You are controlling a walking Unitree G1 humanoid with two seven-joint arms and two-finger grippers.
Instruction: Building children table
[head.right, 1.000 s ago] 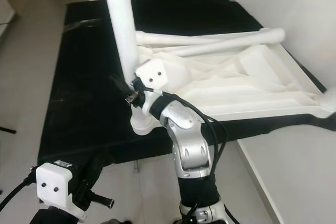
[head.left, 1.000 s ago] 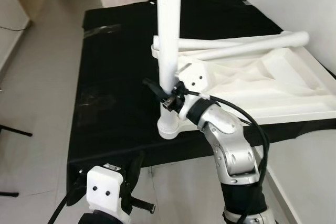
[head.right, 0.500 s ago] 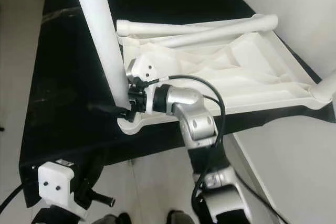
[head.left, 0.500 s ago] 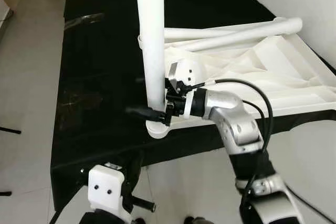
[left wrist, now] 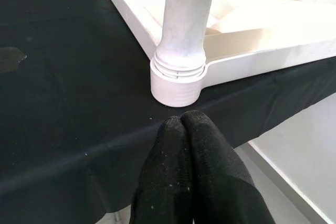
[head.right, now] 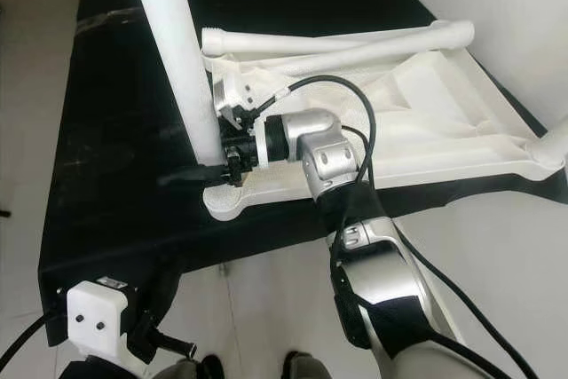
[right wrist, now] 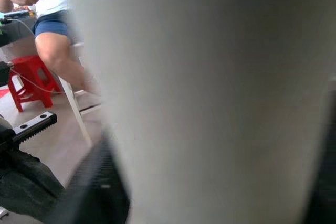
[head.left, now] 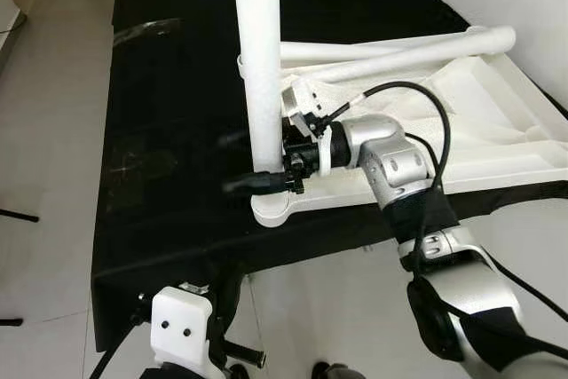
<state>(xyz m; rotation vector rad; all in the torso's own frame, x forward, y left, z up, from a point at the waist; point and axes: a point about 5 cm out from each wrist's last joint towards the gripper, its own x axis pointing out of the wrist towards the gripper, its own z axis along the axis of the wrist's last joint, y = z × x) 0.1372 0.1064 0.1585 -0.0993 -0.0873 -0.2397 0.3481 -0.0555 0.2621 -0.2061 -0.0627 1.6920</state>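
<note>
Tabletop [head.left: 497, 122], white plastic, upside down on a black-draped bench [head.left: 169, 130], near corner socket overhanging nothing but sitting close to the front edge. Upright leg [head.left: 257, 59] standing in that corner socket, rising out past the top of the head views. Two loose legs [head.left: 399, 49] lying across the far side of the underside. No brand or label readable on any table part; partial print on the shirt of a seated person [right wrist: 47, 3] too blurred to read. Right gripper [head.left: 271, 179] clasped around the upright leg just above the socket, one black finger poking out past the leg on the robot's left. Left gripper [left wrist: 191, 145] low before the bench's front edge, fingers pressed together, holding nothing. Open black cloth to the left of the leg; bare floor [head.left: 44, 130] beyond the bench's left edge.
</note>
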